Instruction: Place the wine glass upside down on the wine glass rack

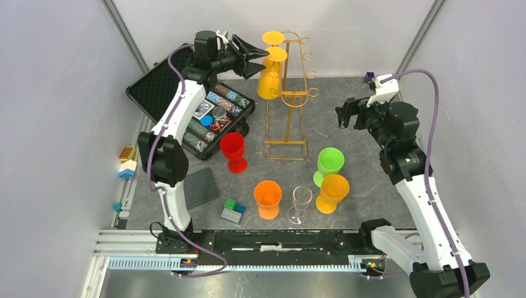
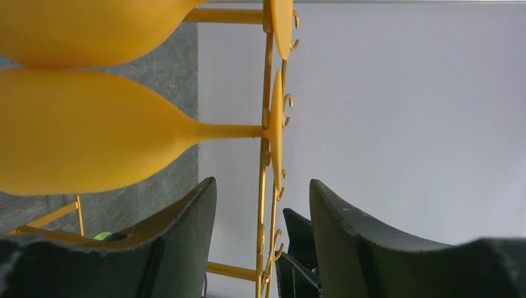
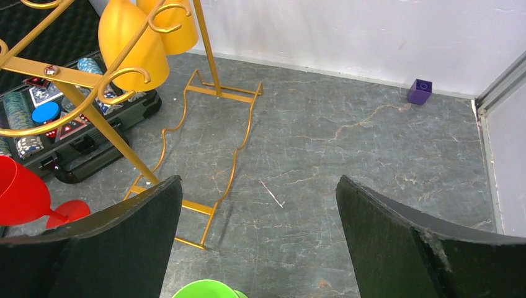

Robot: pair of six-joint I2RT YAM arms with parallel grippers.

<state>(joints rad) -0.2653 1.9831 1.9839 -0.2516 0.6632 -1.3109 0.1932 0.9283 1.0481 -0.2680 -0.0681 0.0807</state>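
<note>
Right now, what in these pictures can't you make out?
- Left wrist view: rim of the lower yellow glass, cut off by the left edge.
- Right wrist view: the green glass, mostly below the bottom edge.
- Top view: part of the chip case, hidden under the left arm.

bare table (image 1: 338, 133) right of wine glass rack (image 1: 293, 94), red goblet (image 1: 233, 149) and chip case (image 1: 214, 118) close on its left

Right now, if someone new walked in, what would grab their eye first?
Probably the gold wine glass rack at the back centre, with two yellow glasses hanging upside down on its left side and the left claw open right beside them. Then the upright glasses in front of it: red glass, orange glass, green glass, amber glass and clear glass.
</note>
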